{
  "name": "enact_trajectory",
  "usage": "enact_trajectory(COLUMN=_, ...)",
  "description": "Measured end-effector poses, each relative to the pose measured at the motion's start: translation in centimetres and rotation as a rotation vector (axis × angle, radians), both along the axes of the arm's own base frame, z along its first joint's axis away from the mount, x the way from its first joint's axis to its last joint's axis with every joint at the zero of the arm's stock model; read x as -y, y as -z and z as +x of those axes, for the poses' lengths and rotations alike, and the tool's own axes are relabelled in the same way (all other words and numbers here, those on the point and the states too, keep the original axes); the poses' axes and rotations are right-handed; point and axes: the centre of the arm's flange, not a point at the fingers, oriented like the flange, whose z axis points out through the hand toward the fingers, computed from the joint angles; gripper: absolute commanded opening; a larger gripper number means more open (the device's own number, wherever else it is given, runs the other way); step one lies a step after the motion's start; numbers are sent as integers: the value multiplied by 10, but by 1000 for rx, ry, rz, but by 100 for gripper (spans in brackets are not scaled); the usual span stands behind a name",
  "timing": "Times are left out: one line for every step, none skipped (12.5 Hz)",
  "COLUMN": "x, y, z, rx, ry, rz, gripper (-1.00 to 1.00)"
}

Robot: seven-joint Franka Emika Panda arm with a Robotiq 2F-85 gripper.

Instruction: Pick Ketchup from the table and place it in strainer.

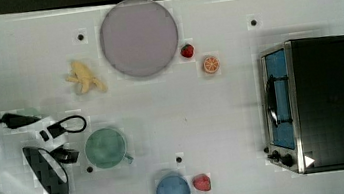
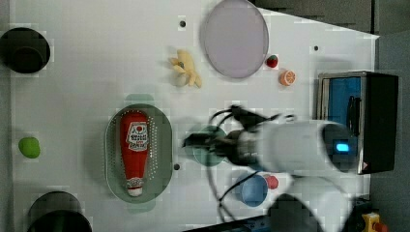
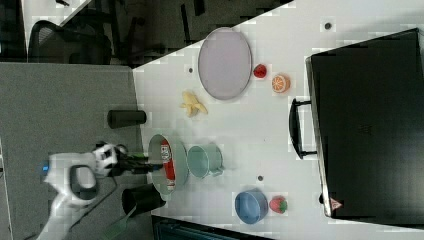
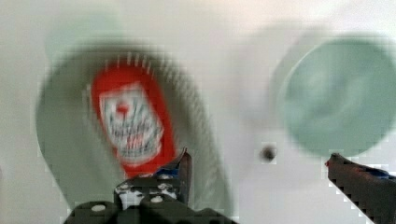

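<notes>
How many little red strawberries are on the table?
2. One small red strawberry sits beside the round grey plate; the other small red strawberry sits beside the blue bowl. The robot arm may hide more.

White table (image 1: 223, 115), grey floor (image 3: 60, 95), black chair (image 3: 67, 45)

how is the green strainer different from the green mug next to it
The strainer is oval and perforated; the mug is round, with a handle in the top view. The strainer is larger. It holds the ketchup, lying flat; nothing shows in the mug. Both are green and sit on the table.
</notes>
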Motion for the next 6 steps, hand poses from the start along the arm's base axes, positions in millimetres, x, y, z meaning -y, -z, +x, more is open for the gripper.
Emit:
enact_trajectory(x=17, y=-35, z=11, rx=57, ry=40, rz=-27, gripper=100)
enact_trajectory(x=41, y=-70, z=21, rx=108, ry=91, rz=-60, gripper=100)
enact_trajectory(x=68, y=-105, z=30, rx=158, ry=156, rz=-88, gripper=100)
enact_trajectory(x=96, y=-137, z=38, rx=208, ry=224, rz=-100, gripper=100)
enact_trajectory(x=125, y=-165, z=44, rx=234, ry=290, rz=-108, gripper=100)
enact_trajectory(x=155, y=-184, z=48, rx=236, ry=357, rz=-111, gripper=100)
